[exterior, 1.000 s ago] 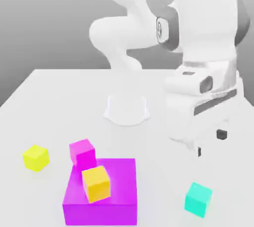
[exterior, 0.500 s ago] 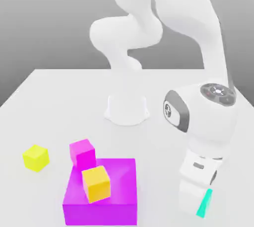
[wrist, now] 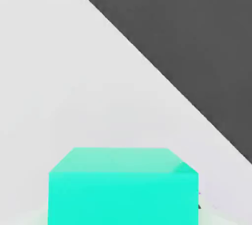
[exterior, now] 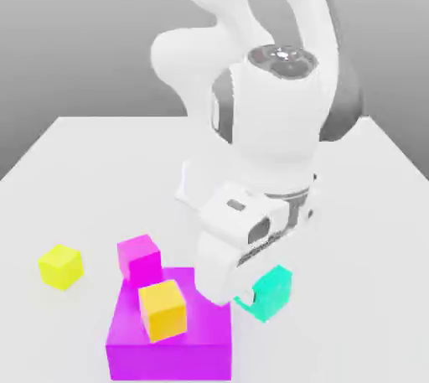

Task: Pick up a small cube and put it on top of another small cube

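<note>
Teal cube (exterior: 271, 293) is held btwn the fingers (exterior: 246, 297), which are closed on it w/ a cube's width btwn them, just off the purple block (exterior: 172, 360) on the exterior view's right side. Orange cube (exterior: 162, 311) sits on top of the block; pink cube (exterior: 140, 259) is by the block's far-left corner, exterior view. Yellow cube (exterior: 61, 266) is on the surface (exterior: 50, 197), apart from the rest, at the exterior view's left.

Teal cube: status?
Gripper shut on teal cube, off the table. Not yet stacked. Magenta block, with orange cube on it, sits close beside; possible snag if the arm swings low.
</note>
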You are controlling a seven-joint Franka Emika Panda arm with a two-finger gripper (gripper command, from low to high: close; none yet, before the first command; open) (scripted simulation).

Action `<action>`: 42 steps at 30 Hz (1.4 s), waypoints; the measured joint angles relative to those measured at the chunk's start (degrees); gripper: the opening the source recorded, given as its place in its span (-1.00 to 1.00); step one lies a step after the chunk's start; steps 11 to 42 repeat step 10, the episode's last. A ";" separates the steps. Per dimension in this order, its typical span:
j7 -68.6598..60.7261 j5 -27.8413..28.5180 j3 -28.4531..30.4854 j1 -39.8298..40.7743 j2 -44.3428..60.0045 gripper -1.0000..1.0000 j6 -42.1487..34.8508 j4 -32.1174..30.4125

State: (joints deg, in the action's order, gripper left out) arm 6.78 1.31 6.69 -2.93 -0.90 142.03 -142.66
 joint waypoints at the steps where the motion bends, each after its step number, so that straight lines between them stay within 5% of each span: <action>1: -0.71 -0.12 0.73 1.99 -1.68 -1.00 -1.82 0.05; 6: -3.07 -1.95 1.62 3.12 1.83 -1.00 2.82 -1.36; 7: -3.27 -2.19 1.59 3.17 3.16 1.00 4.47 -1.70; 42: -3.27 -2.19 1.59 3.17 3.16 1.00 4.47 -1.69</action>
